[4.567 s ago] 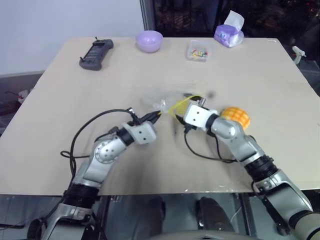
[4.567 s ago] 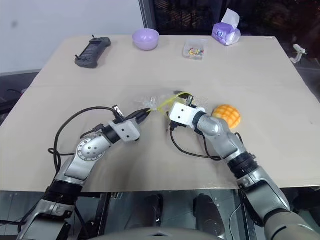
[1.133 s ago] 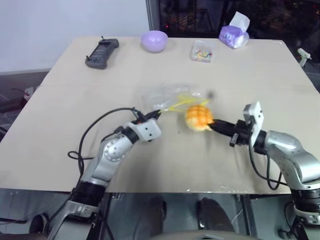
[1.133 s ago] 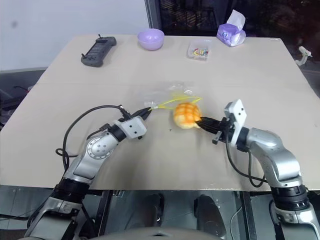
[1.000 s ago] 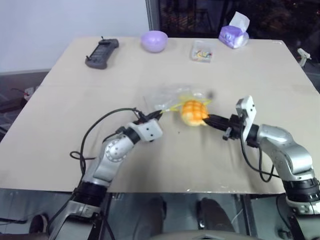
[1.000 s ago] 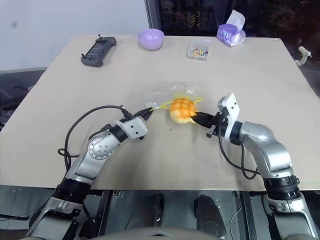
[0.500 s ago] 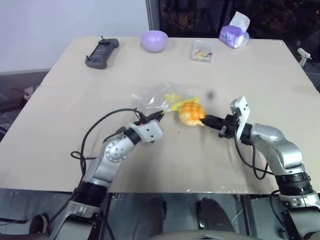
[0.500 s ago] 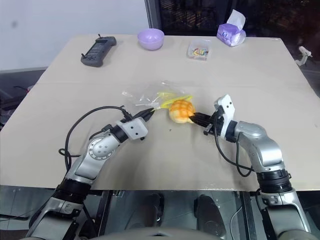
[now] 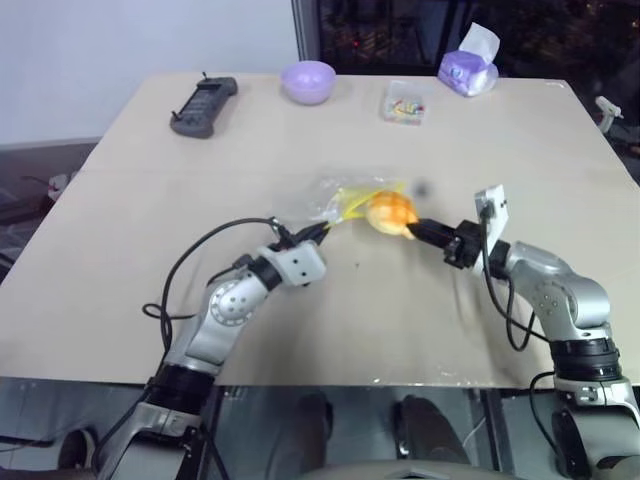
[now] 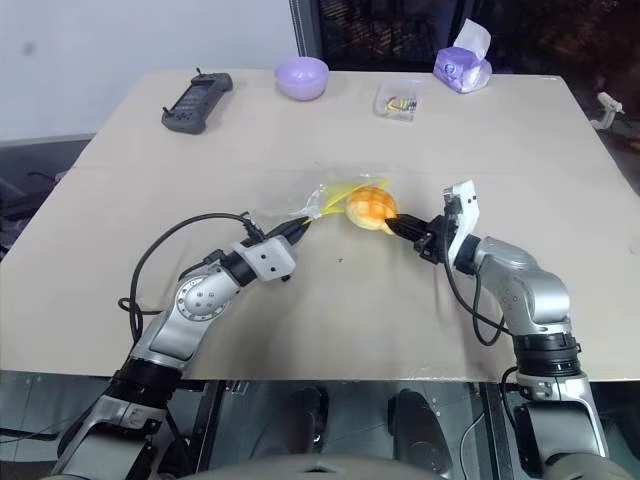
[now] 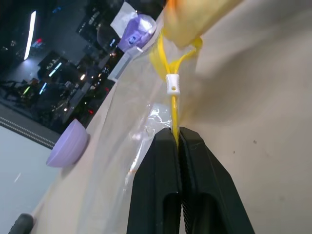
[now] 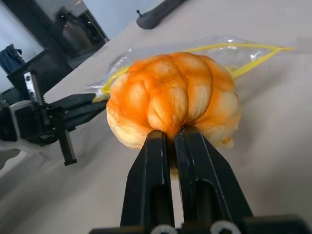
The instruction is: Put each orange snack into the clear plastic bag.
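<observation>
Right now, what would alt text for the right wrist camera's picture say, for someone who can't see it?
Two black gripper fingers pinch the near edge of a round orange bun, held at the yellow-edged mouth of a clear plastic bag on a beige table. The other gripper grips the bag's edge nearby.

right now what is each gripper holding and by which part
Left gripper pinches the clear plastic bag by its yellow drawstring; right gripper pinches the orange bun by its edge.
</observation>
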Motion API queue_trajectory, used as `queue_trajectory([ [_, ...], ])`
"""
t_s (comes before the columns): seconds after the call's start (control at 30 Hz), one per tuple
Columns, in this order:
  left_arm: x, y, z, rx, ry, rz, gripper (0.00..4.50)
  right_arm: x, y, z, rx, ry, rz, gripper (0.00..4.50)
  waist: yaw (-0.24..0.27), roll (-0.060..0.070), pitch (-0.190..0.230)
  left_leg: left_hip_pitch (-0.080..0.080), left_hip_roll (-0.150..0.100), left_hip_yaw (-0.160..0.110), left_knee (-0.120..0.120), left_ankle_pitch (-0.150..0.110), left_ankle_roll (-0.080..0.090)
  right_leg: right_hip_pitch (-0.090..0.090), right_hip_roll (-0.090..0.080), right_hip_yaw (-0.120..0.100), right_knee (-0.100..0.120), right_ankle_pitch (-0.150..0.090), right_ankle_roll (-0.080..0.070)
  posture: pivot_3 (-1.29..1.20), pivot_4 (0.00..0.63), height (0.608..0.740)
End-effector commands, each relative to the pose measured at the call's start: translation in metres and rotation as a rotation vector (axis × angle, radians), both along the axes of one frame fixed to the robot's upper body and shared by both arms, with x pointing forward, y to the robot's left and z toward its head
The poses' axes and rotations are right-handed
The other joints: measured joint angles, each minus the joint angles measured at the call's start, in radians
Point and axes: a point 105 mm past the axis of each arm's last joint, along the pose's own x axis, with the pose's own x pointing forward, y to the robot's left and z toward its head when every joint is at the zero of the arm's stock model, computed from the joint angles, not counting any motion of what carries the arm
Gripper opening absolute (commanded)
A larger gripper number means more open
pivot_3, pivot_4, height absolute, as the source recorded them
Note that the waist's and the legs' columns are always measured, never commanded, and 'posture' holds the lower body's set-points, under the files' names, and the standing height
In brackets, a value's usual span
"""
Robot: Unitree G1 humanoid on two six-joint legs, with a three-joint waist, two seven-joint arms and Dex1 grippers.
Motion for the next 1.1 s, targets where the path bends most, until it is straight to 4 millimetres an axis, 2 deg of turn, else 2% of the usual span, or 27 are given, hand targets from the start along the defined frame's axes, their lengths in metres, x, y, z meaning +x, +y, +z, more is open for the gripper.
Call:
queue_trajectory([
  [0.03,-0.007,-0.01,0.017,-0.028,-0.063,-0.067,0.0,0.01,-0.004,0.008,0.002,-0.015,-0.039,0.04,0.0,0.0,0.0,0.0,0.0,0.0,0.0,0.0,0.0,0.0,0.0,0.0,0.0,0.0,0.0,0.0,0.15,0.74],
  [0.17,-0.01,-0.015,0.019,-0.035,-0.069,-0.105,0.0,0.02,-0.006,0.01,-0.002,-0.006,-0.069,0.04,0.0,0.0,0.0,0.0,0.0,0.0,0.0,0.0,0.0,0.0,0.0,0.0,0.0,0.0,0.0,0.0,0.15,0.74],
  [0.27,-0.01,-0.016,0.018,-0.038,-0.061,-0.116,0.0,0.016,0.003,0.018,0.01,-0.028,-0.018,0.04,0.0,0.0,0.0,0.0,0.0,0.0,0.0,0.0,0.0,0.0,0.0,0.0,0.0,0.0,0.0,0.0,0.15,0.74],
  [0.37,-0.01,-0.018,0.017,-0.035,-0.051,-0.139,0.0,0.001,0.021,0.028,0.016,-0.057,0.098,0.04,0.0,0.0,0.0,0.0,0.0,0.0,0.0,0.0,0.0,0.0,0.0,0.0,0.0,0.0,0.0,0.0,0.15,0.74],
  [0.5,-0.011,-0.023,0.015,-0.041,-0.028,-0.18,0.0,-0.004,0.031,0.029,0.0,-0.057,0.154,0.04,-0.001,0.0,0.0,0.0,0.0,0.0,0.0,0.0,0.0,0.0,0.0,0.0,0.0,0.0,0.0,0.0,0.15,0.74],
  [0.6,-0.009,-0.025,0.016,-0.039,-0.022,-0.203,0.0,0.001,0.03,0.025,-0.02,-0.042,0.146,0.04,-0.001,0.0,0.0,0.0,0.0,0.0,0.0,0.0,0.0,0.0,0.0,0.0,0.0,0.0,0.0,0.0,0.15,0.74],
  [0.8,-0.011,-0.031,0.014,-0.048,0.014,-0.268,0.0,0.037,0.009,0.027,0.032,0.033,-0.054,0.04,-0.002,0.0,0.0,0.0,0.0,0.0,0.0,0.0,0.0,0.0,0.0,0.0,0.0,0.0,0.0,0.0,0.15,0.74],
  [0.9,-0.011,-0.033,0.015,-0.066,0.026,-0.29,0.0,0.038,0.009,0.026,0.049,0.052,-0.041,0.04,-0.002,0.0,0.0,0.0,0.0,0.0,0.0,0.0,0.0,-0.001,0.0,0.0,0.0,0.0,0.0,0.0,0.15,0.74],
  [1.03,-0.01,-0.033,0.018,-0.075,0.029,-0.309,0.0,0.019,0.026,0.031,0.09,0.04,0.099,0.04,-0.002,0.0,0.0,-0.001,0.0,0.0,0.0,0.0,0.0,-0.001,0.0,0.0,-0.001,0.0,0.0,0.0,0.15,0.74],
  [1.1,-0.01,-0.034,0.018,-0.074,0.032,-0.315,0.0,0.023,0.025,0.029,0.083,0.044,0.069,0.04,-0.004,0.0,0.0,-0.001,0.0,0.0,0.0,0.0,0.0,-0.001,0.0,0.0,0.0,0.0,0.0,0.0,0.15,0.74],
])
